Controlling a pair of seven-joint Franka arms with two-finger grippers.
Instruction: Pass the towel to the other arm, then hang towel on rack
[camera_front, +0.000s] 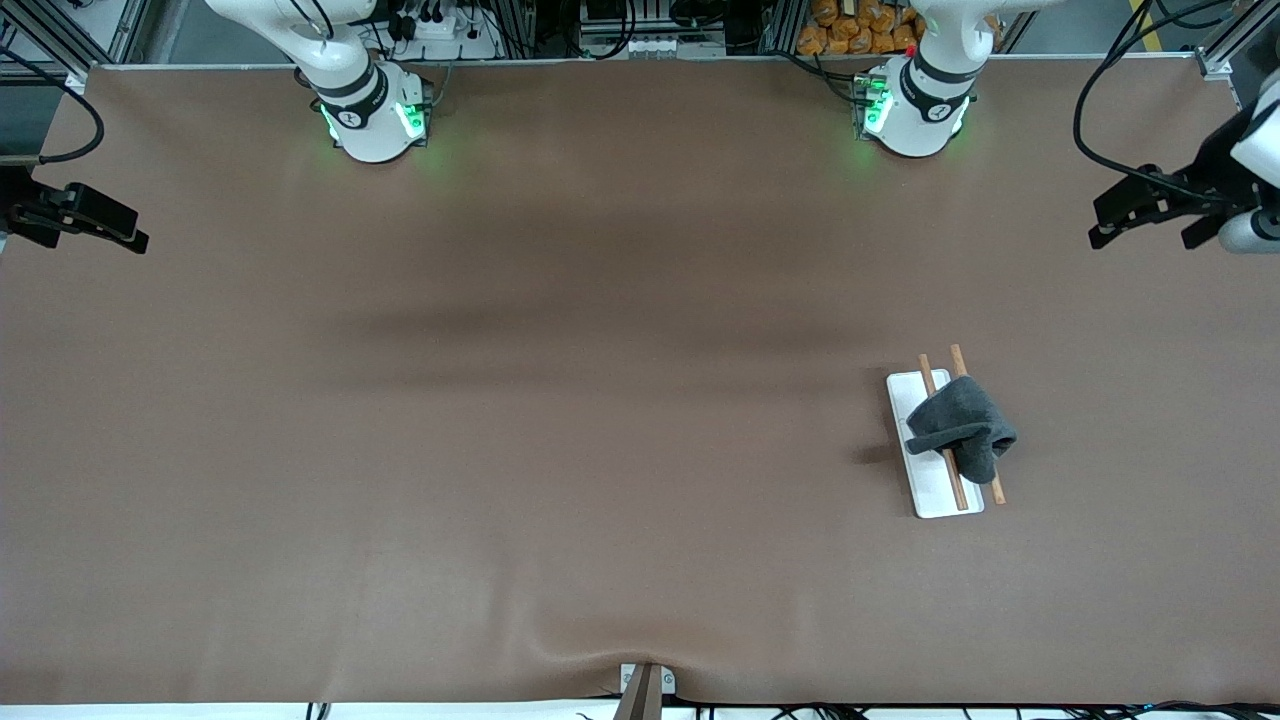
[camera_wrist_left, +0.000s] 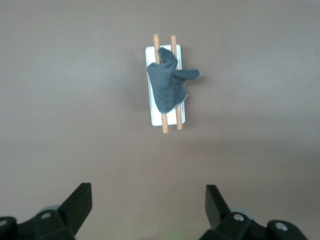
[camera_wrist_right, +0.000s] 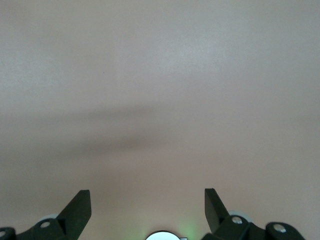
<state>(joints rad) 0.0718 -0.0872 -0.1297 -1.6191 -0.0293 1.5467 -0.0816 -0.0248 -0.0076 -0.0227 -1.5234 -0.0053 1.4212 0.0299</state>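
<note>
Front view shows the towel (camera_front: 962, 424) draped over both wooden rods of the rack (camera_front: 925, 480), bunched up, one fold hanging off the side away from the white base. The rack sits toward the left arm's end of the table (camera_front: 560, 400), on brown cloth with nothing close around it. From the left wrist view the towel (camera_wrist_left: 169, 85) covers the middle of the rods, whose ends poke out on the rack (camera_wrist_left: 167, 120). The left gripper (camera_wrist_left: 149, 210) hangs well apart from it, over bare table at that end, fingers spread wide and empty. The right gripper (camera_wrist_right: 148, 210) waits over bare table at its own end, also spread wide and empty.
</note>
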